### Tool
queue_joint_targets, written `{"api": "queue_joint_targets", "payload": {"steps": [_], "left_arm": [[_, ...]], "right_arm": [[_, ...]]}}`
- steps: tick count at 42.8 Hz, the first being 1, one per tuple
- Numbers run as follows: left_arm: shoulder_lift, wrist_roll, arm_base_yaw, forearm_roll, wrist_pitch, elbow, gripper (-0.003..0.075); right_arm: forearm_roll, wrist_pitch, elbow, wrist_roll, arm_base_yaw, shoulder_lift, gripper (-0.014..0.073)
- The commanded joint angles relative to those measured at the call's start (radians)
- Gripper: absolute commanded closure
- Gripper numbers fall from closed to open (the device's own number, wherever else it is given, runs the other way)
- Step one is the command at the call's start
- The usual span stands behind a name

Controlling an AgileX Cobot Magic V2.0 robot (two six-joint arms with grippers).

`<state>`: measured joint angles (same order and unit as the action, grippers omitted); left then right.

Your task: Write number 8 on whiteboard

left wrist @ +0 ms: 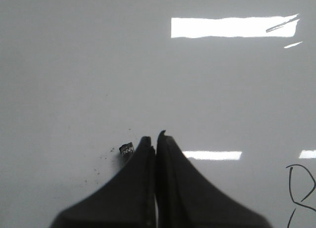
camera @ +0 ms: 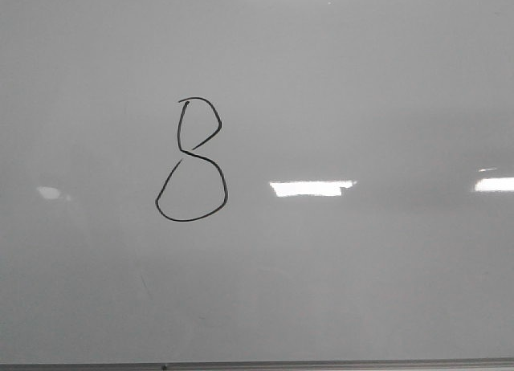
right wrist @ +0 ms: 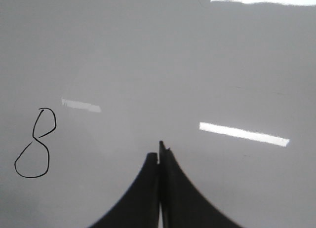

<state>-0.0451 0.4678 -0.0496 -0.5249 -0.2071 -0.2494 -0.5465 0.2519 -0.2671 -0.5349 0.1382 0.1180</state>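
Note:
The whiteboard (camera: 361, 106) fills the front view, glossy and pale grey. The number 8 (camera: 191, 152) is drawn on it in thin black line, left of centre, with a small angular upper loop and a larger rounded lower loop. Neither gripper shows in the front view. In the left wrist view my left gripper (left wrist: 155, 139) hovers over the board with its jaws pressed together, and part of the number 8 (left wrist: 301, 188) shows off to one side. My right gripper (right wrist: 159, 151) is likewise shut with nothing in it, the number 8 (right wrist: 33, 138) well apart from it.
A thin metal frame edge (camera: 321, 364) runs along the board's near side. Bright light reflections (camera: 312, 188) lie on the surface. A small black scrap with white lettering (left wrist: 127, 149) and dark specks sit just beside my left fingers.

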Motion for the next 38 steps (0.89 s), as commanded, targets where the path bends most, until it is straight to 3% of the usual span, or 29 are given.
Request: {"api": "queue_joint_targets", "payload": {"steps": [1, 4, 6, 24, 38], "left_arm": [[0.008, -0.226, 0.0, 0.195, 0.072, -0.006, 0.0741], [0.027, -0.414, 0.006, 0.354, 0.072, 0.017, 0.0741], [0.042, -0.434, 0.009, 0.383, 0.074, 0.04, 0.0741], [0.066, -0.434, 0.024, 0.451, 0.147, 0.27, 0.0741], [0.066, -0.434, 0.064, 0.463, 0.144, 0.269, 0.0741]], "right_arm": [[-0.016, -0.076, -0.026, -0.003, -0.004, 0.012, 0.0662], [-0.016, -0.076, -0.026, -0.003, -0.004, 0.012, 0.0662], [-0.016, -0.076, -0.026, -0.003, -0.004, 0.012, 0.0662], [-0.016, -0.076, -0.026, -0.003, -0.004, 0.012, 0.0662], [-0.016, -0.076, -0.026, -0.003, -0.004, 0.012, 0.0662]]}}
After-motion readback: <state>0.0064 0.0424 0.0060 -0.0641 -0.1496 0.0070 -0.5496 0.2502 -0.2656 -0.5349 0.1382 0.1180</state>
